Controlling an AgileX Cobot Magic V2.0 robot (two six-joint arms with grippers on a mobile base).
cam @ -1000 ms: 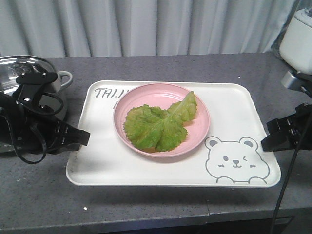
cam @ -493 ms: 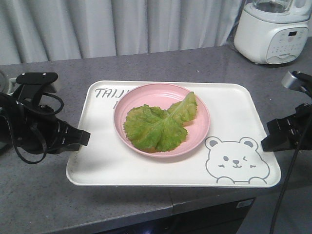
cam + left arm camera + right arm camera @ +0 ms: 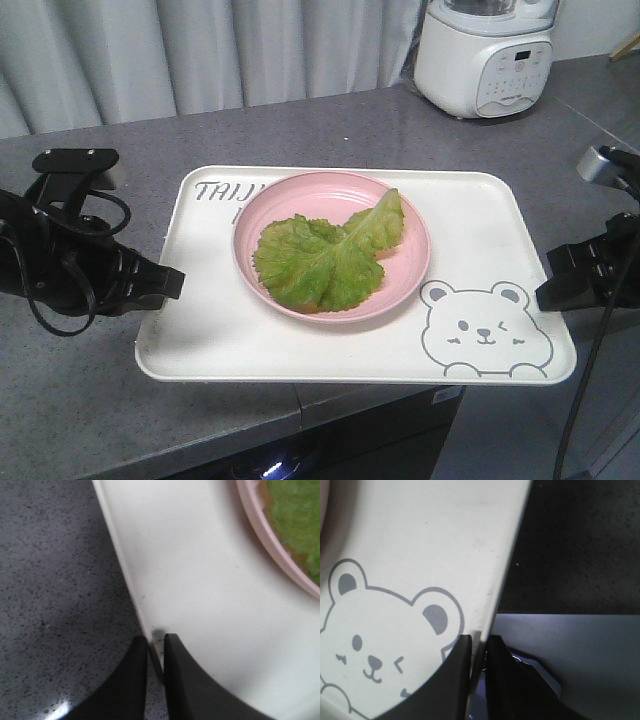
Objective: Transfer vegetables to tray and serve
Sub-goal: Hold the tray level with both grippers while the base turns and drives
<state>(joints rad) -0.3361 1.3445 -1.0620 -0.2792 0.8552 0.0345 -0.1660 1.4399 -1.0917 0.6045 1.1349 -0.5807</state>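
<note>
The cream-white tray (image 3: 480,215) with the bear drawing is held level over the grey counter by both grippers. On it stands a round pink plate (image 3: 418,268) carrying the green lettuce leaves (image 3: 330,260). My left gripper (image 3: 170,283) is shut on the tray's left rim, and in the left wrist view its jaws (image 3: 155,642) pinch the rim (image 3: 131,587), with the plate (image 3: 272,535) and lettuce (image 3: 297,520) at upper right. My right gripper (image 3: 548,290) is shut on the right rim; in the right wrist view it (image 3: 480,642) pinches the edge beside the bear (image 3: 380,630).
A white blender (image 3: 487,55) stands at the back right of the grey counter (image 3: 300,130), before a pale curtain. The counter's front edge (image 3: 380,400) runs under the tray, whose right front corner hangs past it. Below the right gripper is a lower grey surface (image 3: 580,650).
The tray and both grippers keep their place in the view while the background slides left. The steel pot has left at the left and the blender has come in from the right.
</note>
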